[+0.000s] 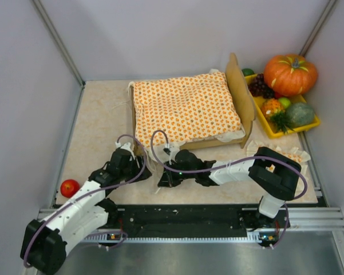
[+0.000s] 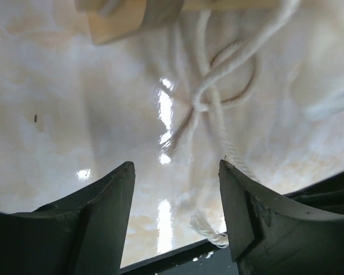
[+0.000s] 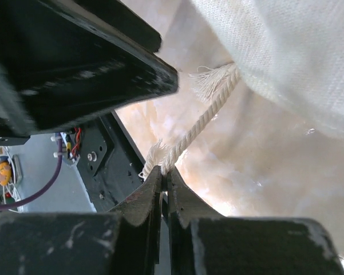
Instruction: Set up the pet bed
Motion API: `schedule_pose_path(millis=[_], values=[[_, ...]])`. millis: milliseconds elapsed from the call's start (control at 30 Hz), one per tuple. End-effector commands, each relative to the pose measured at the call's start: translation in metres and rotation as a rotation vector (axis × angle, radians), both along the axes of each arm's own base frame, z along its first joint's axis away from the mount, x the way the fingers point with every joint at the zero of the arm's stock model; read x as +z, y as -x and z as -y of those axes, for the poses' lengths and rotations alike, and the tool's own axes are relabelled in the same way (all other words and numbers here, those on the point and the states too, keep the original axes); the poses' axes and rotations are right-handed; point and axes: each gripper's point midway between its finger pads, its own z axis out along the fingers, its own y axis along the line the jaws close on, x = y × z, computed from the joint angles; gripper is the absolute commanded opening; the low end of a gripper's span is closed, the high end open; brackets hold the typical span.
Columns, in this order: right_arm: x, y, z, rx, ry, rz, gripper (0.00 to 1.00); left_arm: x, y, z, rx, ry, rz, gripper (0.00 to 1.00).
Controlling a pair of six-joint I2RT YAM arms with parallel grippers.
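black rail, beige tabletop, pet bed, grey walls

The beige marbled tabletop carried a light-wood pet bed, a round red apple near its left edge, a yellow plastic tray far right, and loose white cotton cord.

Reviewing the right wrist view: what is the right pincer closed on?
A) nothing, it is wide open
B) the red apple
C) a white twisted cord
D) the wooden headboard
C: in the right wrist view the right pincer has its tips pinched together on the white cord, which runs up toward the white fabric edge.
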Motion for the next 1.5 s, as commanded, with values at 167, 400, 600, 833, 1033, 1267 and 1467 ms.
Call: schedule_pose_path(millis=[167,400,600,833,1033,1267,1467], values=[[0.034,-0.033,-0.009,-0.126,-0.163,-0.025,0.00,0.067,-0.004,0.001,0.105,0.150,0.156,0.75],[0.036,-0.045,-0.020,-0.226,-0.280,-0.122,0.00,0.055,0.024,0.018,0.070,0.298,0.049,0.74],[0.030,-0.055,-0.011,-0.316,-0.270,-0.117,0.00,0.057,0.033,0.018,0.080,0.340,0.043,0.64],[0.032,-0.063,-0.015,-0.358,-0.307,-0.126,0.00,0.051,0.037,0.023,0.096,0.389,0.011,0.62],[0.033,-0.063,-0.020,-0.355,-0.327,-0.142,0.00,0.045,0.032,0.020,0.118,0.375,0.027,0.59],[0.034,-0.059,-0.019,-0.339,-0.332,-0.149,0.00,0.047,0.010,0.024,0.149,0.407,0.103,0.54],[0.036,-0.057,-0.020,-0.324,-0.339,-0.153,0.00,0.038,0.005,0.027,0.155,0.395,0.072,0.51]])
